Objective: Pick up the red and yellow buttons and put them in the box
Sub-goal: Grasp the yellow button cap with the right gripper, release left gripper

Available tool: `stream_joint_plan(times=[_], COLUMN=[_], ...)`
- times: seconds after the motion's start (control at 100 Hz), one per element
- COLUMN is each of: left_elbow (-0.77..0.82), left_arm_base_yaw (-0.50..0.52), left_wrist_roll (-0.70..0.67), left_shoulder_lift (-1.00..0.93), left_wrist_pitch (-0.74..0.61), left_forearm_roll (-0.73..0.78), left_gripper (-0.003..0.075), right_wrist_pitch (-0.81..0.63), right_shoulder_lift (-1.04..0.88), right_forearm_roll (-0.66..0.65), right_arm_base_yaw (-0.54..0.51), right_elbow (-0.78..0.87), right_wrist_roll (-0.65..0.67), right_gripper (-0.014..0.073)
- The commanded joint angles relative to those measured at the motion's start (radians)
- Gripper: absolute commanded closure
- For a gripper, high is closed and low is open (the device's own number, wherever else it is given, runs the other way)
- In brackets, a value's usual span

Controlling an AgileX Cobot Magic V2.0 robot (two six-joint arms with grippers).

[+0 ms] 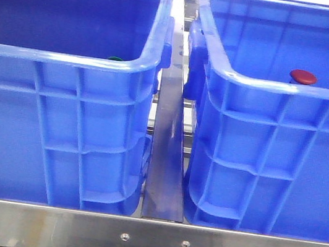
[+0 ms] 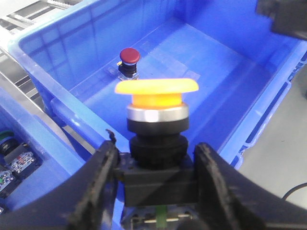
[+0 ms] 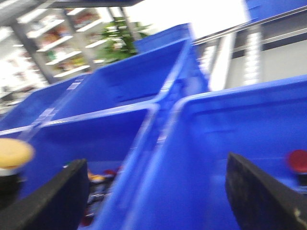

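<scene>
In the left wrist view my left gripper (image 2: pixel 156 167) is shut on the black base of the yellow button (image 2: pixel 156 87) and holds it upright above the inside of the blue box (image 2: pixel 43 72). The red button (image 2: pixel 129 55) stands on the box floor beyond it. In the front view the red button (image 1: pixel 303 76) shows just over the near rim of the right-hand box (image 1: pixel 283 87); neither gripper shows there. My right gripper (image 3: pixel 158 201) is open and empty above the two crates' rims. That blurred view shows the yellow button (image 3: pixel 13 152) and the red button (image 3: pixel 298 161) at its edges.
A second look-alike blue crate (image 1: pixel 68 58) stands on the left, with a green button (image 1: pixel 115 59) and other small parts (image 2: pixel 19 163) inside. A metal divider (image 1: pixel 166 149) runs between the crates. A metal rail (image 1: pixel 146 240) crosses the front.
</scene>
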Motion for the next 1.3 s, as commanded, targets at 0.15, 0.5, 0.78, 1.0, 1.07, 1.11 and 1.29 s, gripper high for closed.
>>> stream_joint_plan(times=[0.15,0.5,0.78,1.0,1.07,1.11,1.29], left_elbow=[-0.029,-0.029,-0.029,-0.029,-0.029,-0.029,-0.029], left_arm_base_yaw=[-0.008,-0.008,-0.008,-0.008,-0.008,-0.008,-0.008], left_wrist_roll=[0.000,0.000,0.000,0.000,0.000,0.000,0.000], left_shoulder_lift=[-0.021,-0.021,-0.021,-0.021,-0.021,-0.021,-0.021], left_wrist_pitch=[-0.044,-0.044,-0.044,-0.044,-0.044,-0.042,-0.042], left_forearm_roll=[0.017,0.017,0.017,0.017,0.017,0.014,-0.007], left_gripper=[0.0739,0.0739,0.0739,0.0739,0.0739,0.0739,0.0712], right_wrist_pitch=[0.356,0.623,0.604,0.600,0.603,0.610,0.636], right_shoulder_lift=[0.149,0.437,0.539,0.548,0.548,0.548,0.548], right_forearm_roll=[0.152,0.152,0.152,0.152,0.152,0.152,0.151], right_arm_base_yaw=[-0.008,0.031,0.134,0.144,0.144,0.144,0.144], right_elbow=[-0.117,-0.262,-0.357,-0.371,-0.371,-0.371,-0.372], right_wrist_roll=[0.056,0.131,0.131,0.131,0.131,0.131,0.131], right_gripper=[-0.0012,-0.0012,-0.0012,0.0168,0.0288,0.0358,0.0476])
